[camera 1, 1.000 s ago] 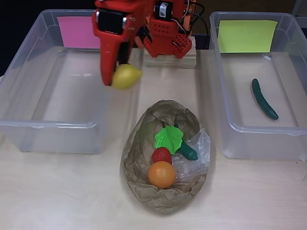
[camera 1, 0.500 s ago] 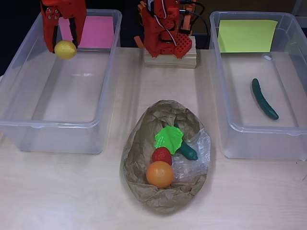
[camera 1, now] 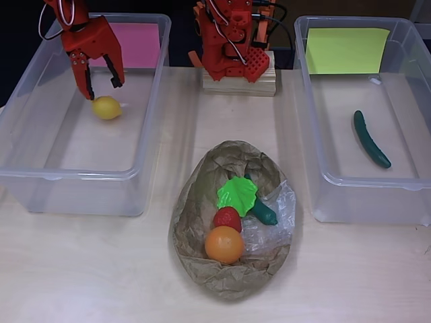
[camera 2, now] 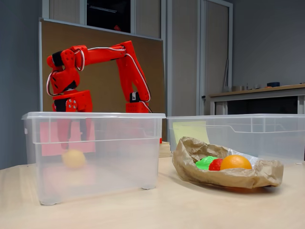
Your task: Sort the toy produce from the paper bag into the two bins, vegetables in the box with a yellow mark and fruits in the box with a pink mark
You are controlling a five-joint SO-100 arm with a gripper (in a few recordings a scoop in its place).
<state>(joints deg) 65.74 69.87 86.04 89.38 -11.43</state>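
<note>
In the overhead view I see the red end effector (camera 1: 101, 82) over the far part of the left bin (camera 1: 40, 178), the clear one with the pink mark (camera 1: 135, 44) on its back wall. Its two fingers are spread apart and they hold nothing. The toy lemon (camera 1: 107, 108) lies on the floor of this bin, just under the fingertips and free from them. In the fixed view I can see the lemon (camera 2: 74, 158) only as a blurred yellow shape through the cloudy wall of the bin (camera 2: 119, 157), low near the floor, with the arm (camera 2: 95, 71) bent over the bin from behind.

The crumpled paper bag (camera 1: 195, 222) lies open on the counter (camera 1: 87, 269) between the two bins. Inside it I see an orange (camera 1: 225, 244) at the near side, a red strawberry (camera 1: 227, 218) touching it, a bright green leaf (camera 1: 237, 194) and a dark green vegetable (camera 1: 264, 212) which I cannot name, lying partly on clear plastic.

The right bin (camera 1: 357, 195) has the yellow mark (camera 1: 346, 50) on its back wall, and one cucumber (camera 1: 371, 139) lies on its floor, slanted. The arm's base (camera 1: 232, 47) stands on a wooden block at the far side of the counter, between the bins
</note>
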